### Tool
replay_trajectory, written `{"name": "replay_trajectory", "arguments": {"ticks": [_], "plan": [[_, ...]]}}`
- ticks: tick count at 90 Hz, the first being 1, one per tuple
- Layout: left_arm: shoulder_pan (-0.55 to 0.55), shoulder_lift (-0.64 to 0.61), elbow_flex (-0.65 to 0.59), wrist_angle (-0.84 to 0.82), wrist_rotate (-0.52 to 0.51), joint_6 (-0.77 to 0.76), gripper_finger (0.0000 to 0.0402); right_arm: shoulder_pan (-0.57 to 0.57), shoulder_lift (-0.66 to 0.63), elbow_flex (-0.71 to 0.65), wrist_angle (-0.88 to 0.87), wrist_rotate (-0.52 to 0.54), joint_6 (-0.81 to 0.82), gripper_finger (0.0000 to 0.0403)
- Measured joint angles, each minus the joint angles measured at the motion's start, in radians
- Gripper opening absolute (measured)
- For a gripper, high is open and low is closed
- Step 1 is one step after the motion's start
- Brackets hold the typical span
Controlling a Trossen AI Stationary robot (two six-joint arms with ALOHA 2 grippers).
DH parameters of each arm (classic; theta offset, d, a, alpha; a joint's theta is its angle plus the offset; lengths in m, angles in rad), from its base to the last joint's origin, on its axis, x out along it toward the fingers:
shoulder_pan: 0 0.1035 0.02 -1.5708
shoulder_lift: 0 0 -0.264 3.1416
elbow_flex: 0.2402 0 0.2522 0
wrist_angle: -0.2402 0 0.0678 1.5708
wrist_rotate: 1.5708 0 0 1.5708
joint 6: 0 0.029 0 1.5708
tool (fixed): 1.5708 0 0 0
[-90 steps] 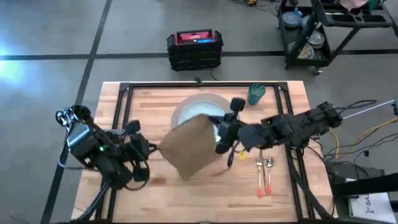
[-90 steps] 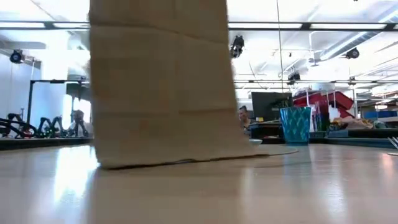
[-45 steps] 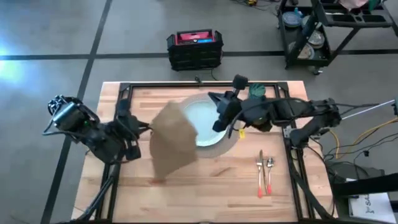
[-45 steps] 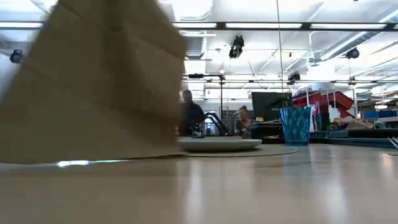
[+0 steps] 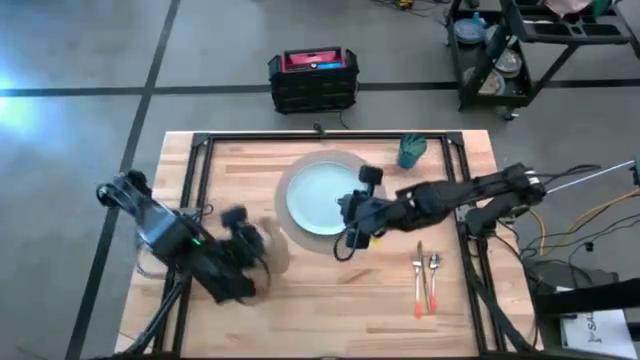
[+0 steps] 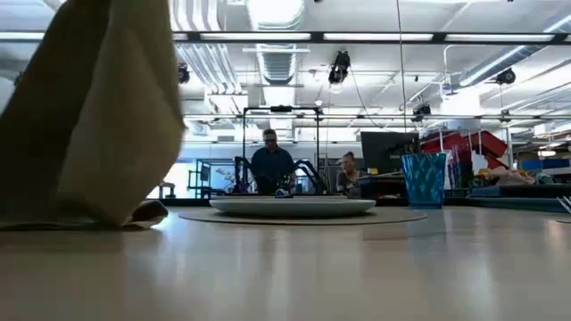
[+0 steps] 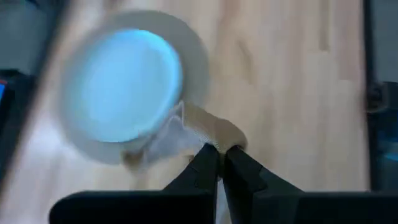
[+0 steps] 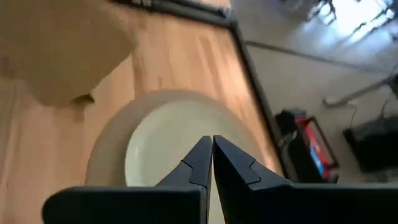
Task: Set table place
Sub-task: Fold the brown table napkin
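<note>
Left claw (image 7: 219, 163) pinches the brown napkin (image 7: 208, 134) beside the mat (image 5: 350, 232); right claw (image 5: 350, 243), closed and empty, hovers at the plate (image 5: 322, 196) edge. Fork (image 5: 419, 280), spoon (image 5: 434, 280) and teal cup (image 5: 412, 151) lie apart.

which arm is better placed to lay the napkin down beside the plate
Left. The left gripper is shut on the napkin, holding it just left of the plate. The right gripper is shut and empty at the mat's near edge.
</note>
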Motion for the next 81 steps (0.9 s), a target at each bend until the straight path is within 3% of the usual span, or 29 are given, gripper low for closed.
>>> {"name": "replay_trajectory", "arguments": {"ticks": [17,29,44,57,65,81], "plan": [[-0.057,0.146,-0.084,0.199,0.074,-0.175,0.0,0.059,-0.001,-0.187,0.146,-0.118,0.099,0.0],[-0.107,0.251,-0.103,0.213,0.098,-0.325,0.0,0.139,0.001,-0.392,0.481,-0.213,0.1,0.0017],[-0.126,0.342,-0.103,0.221,0.098,-0.444,0.0,0.207,0.029,-0.585,0.892,-0.294,0.138,0.0085],[-0.119,0.384,-0.103,0.23,0.087,-0.489,0.0,0.222,0.104,-0.618,0.963,-0.308,0.199,0.0166],[-0.1,0.39,-0.103,0.229,0.027,-0.496,0.0,0.233,0.168,-0.599,0.961,-0.344,0.208,0.0209],[-0.042,0.373,-0.103,0.222,-0.107,-0.493,0.0,0.234,0.283,-0.528,0.96,-0.384,0.21,0.0252]]}}
